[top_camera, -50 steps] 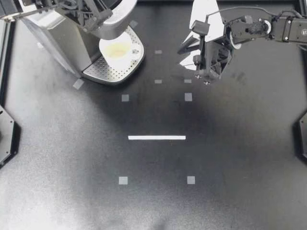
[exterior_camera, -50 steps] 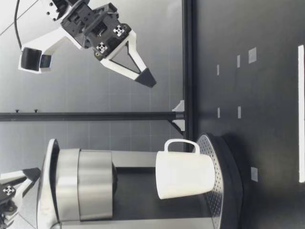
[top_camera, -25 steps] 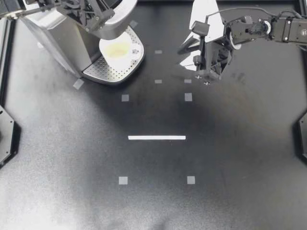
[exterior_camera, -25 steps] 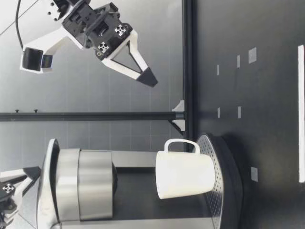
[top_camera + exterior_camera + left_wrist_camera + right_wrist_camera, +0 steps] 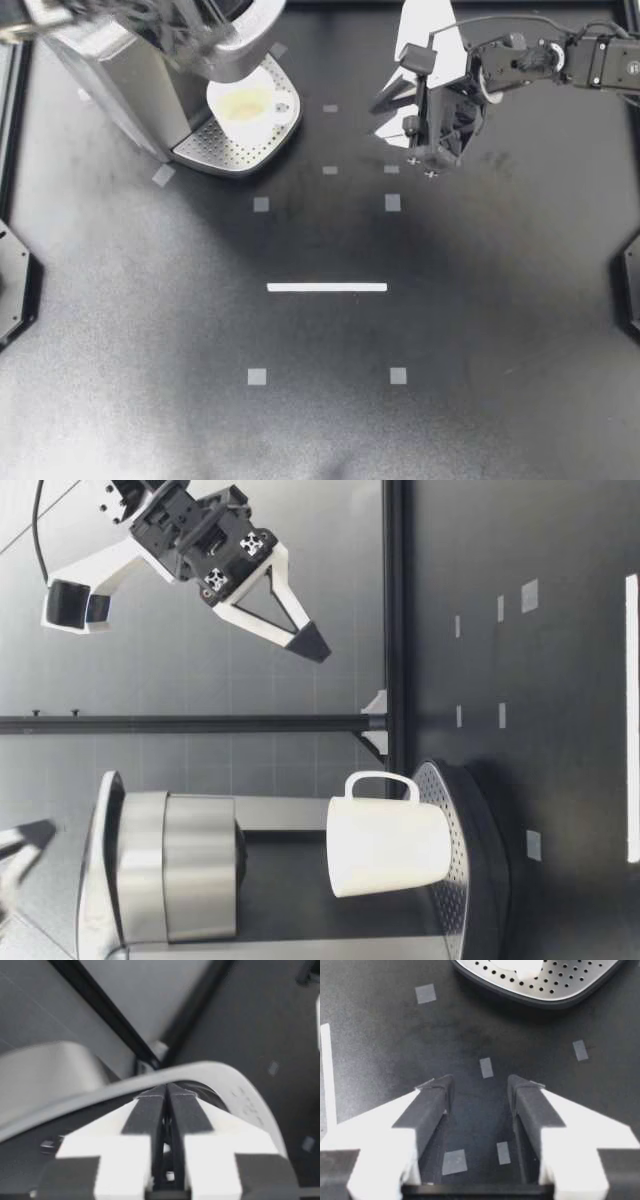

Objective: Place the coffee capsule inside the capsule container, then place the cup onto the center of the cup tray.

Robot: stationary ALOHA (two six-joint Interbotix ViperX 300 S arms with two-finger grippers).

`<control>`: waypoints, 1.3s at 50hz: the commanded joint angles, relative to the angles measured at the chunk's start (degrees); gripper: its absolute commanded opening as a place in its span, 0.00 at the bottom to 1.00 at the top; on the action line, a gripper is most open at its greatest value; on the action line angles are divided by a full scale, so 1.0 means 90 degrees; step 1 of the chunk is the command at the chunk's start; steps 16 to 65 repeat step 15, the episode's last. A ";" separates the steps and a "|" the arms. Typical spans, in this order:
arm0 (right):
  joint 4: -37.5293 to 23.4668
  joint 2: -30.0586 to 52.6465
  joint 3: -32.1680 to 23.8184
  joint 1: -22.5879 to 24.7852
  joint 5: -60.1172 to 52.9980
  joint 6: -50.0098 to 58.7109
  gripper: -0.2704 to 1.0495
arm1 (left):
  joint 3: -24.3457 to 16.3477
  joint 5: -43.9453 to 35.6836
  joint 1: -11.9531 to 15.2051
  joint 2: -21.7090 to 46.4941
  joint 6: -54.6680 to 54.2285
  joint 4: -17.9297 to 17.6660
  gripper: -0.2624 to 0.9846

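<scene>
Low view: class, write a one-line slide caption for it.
White cup stands upright on the perforated cup tray of the coffee machine; my right gripper hangs open above the table.

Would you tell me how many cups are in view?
1: the white cup stands upright on the perforated cup tray of the coffee machine; the machine's body might hide another.
</scene>
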 commanded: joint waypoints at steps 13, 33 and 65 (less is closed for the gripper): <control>0.0088 -0.0322 0.0088 0.0225 -0.0029 0.0010 0.56 | 0.0674 -0.1709 -0.0029 -0.0967 -0.0156 -0.0020 0.29; 0.0088 -0.0391 0.0117 0.0254 -0.0049 0.0010 0.56 | 0.0859 -0.2070 -0.0039 -0.1094 -0.0234 -0.0088 0.29; 0.0088 -0.0391 0.0117 0.0254 -0.0049 0.0010 0.56 | 0.0859 -0.2070 -0.0039 -0.1094 -0.0234 -0.0088 0.29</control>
